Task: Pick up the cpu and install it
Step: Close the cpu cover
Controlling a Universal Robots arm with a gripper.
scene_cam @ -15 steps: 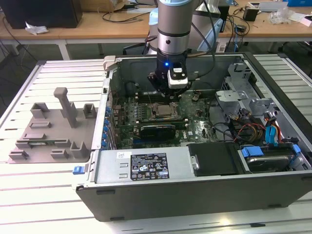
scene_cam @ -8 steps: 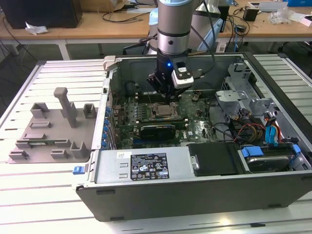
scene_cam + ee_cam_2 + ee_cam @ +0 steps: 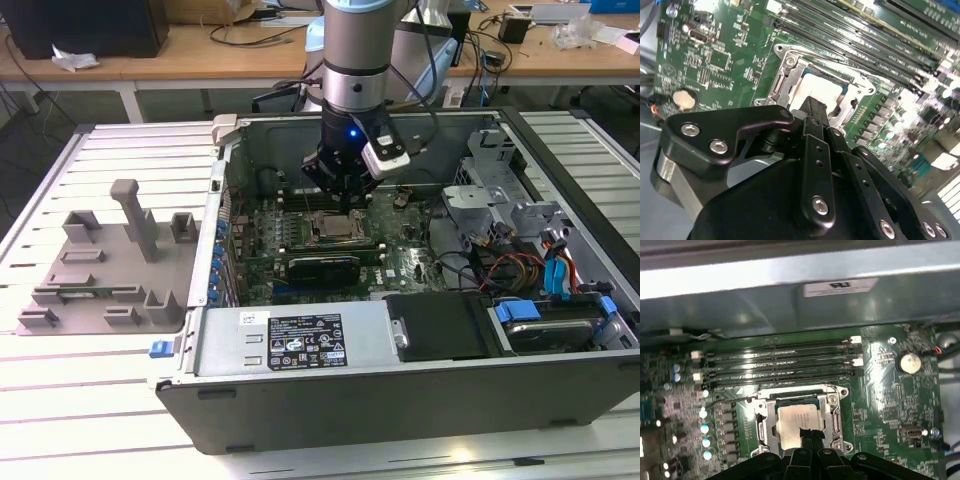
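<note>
The computer case (image 3: 300, 345) lies open on the desk (image 3: 100, 410), reaching toward the desk's edge on the exterior view's right. A grey plastic tray (image 3: 100, 260) with upright posts sits just beside the case, near the desk's edge on the exterior view's left. Inside the case the green motherboard (image 3: 405, 255) lies flat.

The cpu (image 3: 333, 228) lies flat in the socket frame (image 3: 836, 415) near the middle of the motherboard, its pale metal top facing up, as both wrist views show (image 3: 819, 91) (image 3: 796, 419). The frame's metal bracket surrounds it on all sides. Rows of black memory slots (image 3: 780, 365) run along one side of the socket, between it and the case wall, and a round coin battery (image 3: 910, 362) sits apart from the socket toward a corner of the board.

The arm comes down into the case, and the gripper (image 3: 350, 205) hangs right over the socket. In both wrist views its tips (image 3: 812, 103) (image 3: 810, 434) are drawn together, narrow, with nothing between them, and sit over one edge of the cpu; whether they touch its top I cannot tell
</note>
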